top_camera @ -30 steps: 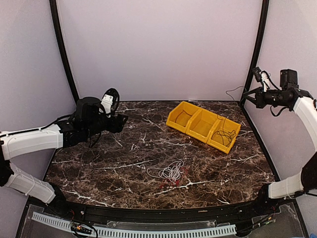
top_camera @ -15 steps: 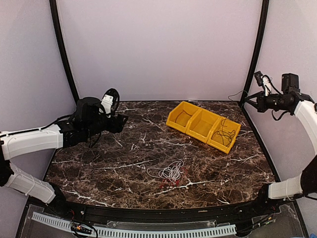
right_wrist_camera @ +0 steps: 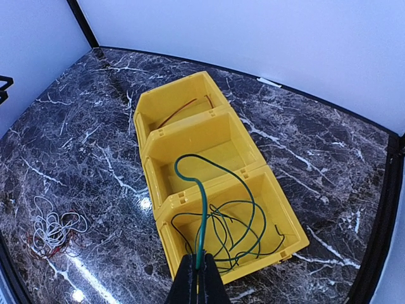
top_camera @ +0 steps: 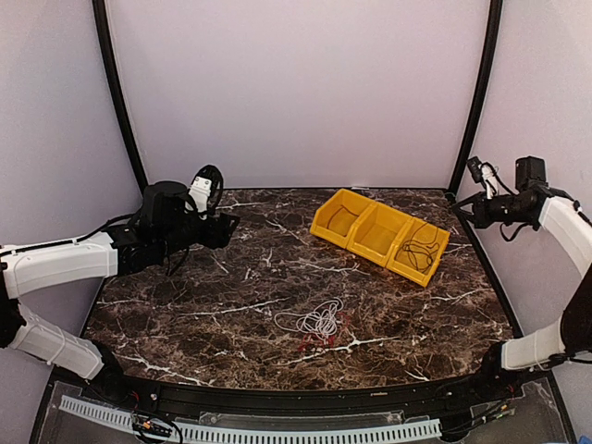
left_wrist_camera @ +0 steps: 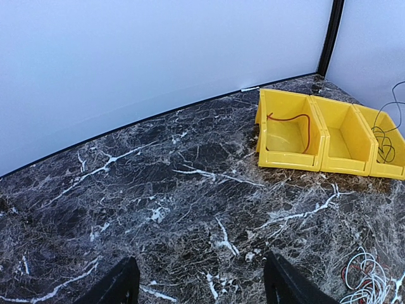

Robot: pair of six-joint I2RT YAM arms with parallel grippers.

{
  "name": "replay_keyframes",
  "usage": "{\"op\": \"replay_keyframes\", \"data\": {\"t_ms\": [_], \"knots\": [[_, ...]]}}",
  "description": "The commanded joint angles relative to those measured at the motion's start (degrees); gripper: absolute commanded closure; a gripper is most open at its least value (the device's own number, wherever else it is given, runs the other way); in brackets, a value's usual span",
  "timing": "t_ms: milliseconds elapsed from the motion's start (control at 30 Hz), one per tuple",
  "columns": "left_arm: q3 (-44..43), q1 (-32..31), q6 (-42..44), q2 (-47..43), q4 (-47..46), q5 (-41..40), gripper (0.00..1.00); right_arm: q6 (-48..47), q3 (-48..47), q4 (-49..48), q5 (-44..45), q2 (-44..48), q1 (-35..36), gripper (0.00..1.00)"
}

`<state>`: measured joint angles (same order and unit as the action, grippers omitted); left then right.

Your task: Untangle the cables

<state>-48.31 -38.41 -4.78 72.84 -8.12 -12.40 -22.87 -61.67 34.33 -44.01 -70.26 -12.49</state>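
Observation:
A small bundle of cables (top_camera: pixel 319 321), a white wire looped over a red one, lies on the marble table front of centre. It also shows in the left wrist view (left_wrist_camera: pixel 367 282) and the right wrist view (right_wrist_camera: pixel 54 231). My right gripper (right_wrist_camera: pixel 201 269) is shut on a thin dark green wire (right_wrist_camera: pixel 209 183) that looks black from above. It holds the wire above the right-hand yellow bin (top_camera: pixel 418 268), where the rest lies coiled. A red wire (right_wrist_camera: pixel 183 109) lies in the left-hand bin. My left gripper (left_wrist_camera: pixel 199 285) is open and empty, above the far left of the table.
Three joined yellow bins (top_camera: pixel 354 202) stand in a row at the back right; the middle one holds nothing. Black frame posts (top_camera: pixel 472 102) rise at both back corners. The right arm (top_camera: pixel 564 222) hangs by the right wall.
My right gripper has come down and slightly left with the dark wire. The wire that stood up in the air is now lower, still held above the right-hand bin. The left arm has not moved.

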Motion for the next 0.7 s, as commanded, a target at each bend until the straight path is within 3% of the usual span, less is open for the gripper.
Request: {"op": "replay_keyframes", "data": {"t_ms": [0,333,667], "knots": [[0.5,0.4,-0.3,-0.7,-1.3,0.8,0.30,1.4,1.8,-4.8,-3.2,-2.8,-0.3,1.00],[0.5,0.4,-0.1,-0.1,-1.2,0.7,0.30,2.6,2.3,-7.6,-2.2,-12.4,1.0,1.00],[0.4,0.4,0.0,0.5,-1.0,0.9,0.30,3.9,-1.0,-6.8,11.0,-20.6,8.7,1.00]]}}
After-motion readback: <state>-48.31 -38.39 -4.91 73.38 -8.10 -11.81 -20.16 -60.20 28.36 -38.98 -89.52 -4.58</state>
